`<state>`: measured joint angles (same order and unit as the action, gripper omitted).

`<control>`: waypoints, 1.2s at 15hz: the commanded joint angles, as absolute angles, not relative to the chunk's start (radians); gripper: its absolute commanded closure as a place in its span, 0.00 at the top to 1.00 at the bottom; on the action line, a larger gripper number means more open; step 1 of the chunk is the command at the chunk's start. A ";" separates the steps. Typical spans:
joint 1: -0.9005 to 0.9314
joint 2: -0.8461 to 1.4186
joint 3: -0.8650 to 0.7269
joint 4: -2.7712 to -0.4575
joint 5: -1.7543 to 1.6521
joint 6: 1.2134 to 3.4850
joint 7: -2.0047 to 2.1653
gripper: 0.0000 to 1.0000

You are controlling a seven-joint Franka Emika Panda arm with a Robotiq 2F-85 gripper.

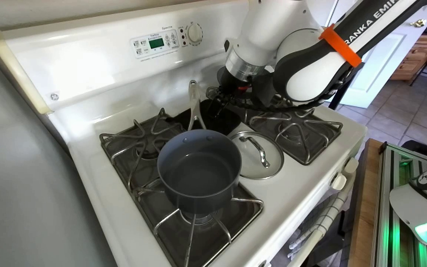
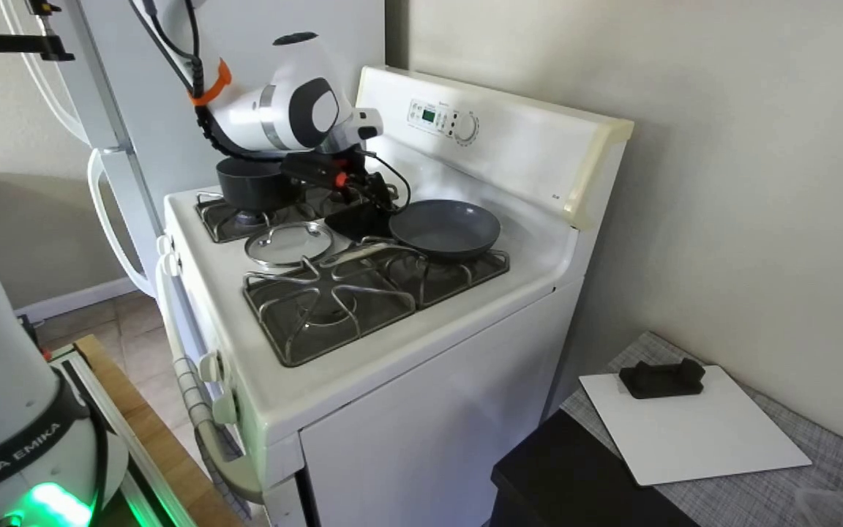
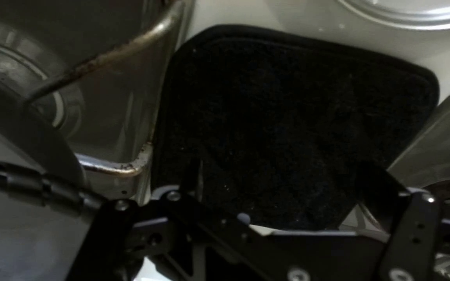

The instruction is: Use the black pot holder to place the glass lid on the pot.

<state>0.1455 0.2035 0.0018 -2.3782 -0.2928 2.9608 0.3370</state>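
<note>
In the wrist view, the jaws of the end effector (image 3: 287, 179) stand wide apart above the near half of the black pot holder (image 3: 287, 117), gripping nothing; whether they touch it cannot be told. The step in hand seems to be picking it up; the next move probably calls for lowering and pinching a fold. The black pot holder lies flat beneath the jaws: plain, squarish, round-cornered, edge-bound, flecked with pale specks. The glass lid (image 3: 420, 13) shows only part of its rim, just beyond the far edge.

In an exterior view, the pot (image 1: 199, 168), dark grey-blue and uncovered, stands to one side of the end effector; its long silver handle (image 1: 195, 104) reaches back near the jaws. The glass lid, clear with a metal rim, lies grip-up, toward the front of the stove (image 1: 295, 178) from them.

In an exterior view, a frying pan (image 2: 447, 228) sits just beside the end effector, on the side away from the pot.
</note>
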 commanded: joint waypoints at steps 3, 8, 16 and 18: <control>0.276 0.211 -0.110 -2.362 -0.457 2.943 0.596 1.00; 0.331 0.234 -0.152 -2.338 -0.499 2.910 0.718 1.00; 0.346 0.305 -0.149 -2.304 -0.473 2.925 0.738 1.00; 0.349 0.324 -0.153 -2.291 -0.474 2.925 0.741 1.00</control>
<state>0.3260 0.2801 -0.1334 -2.3213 -0.4612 2.9146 0.6841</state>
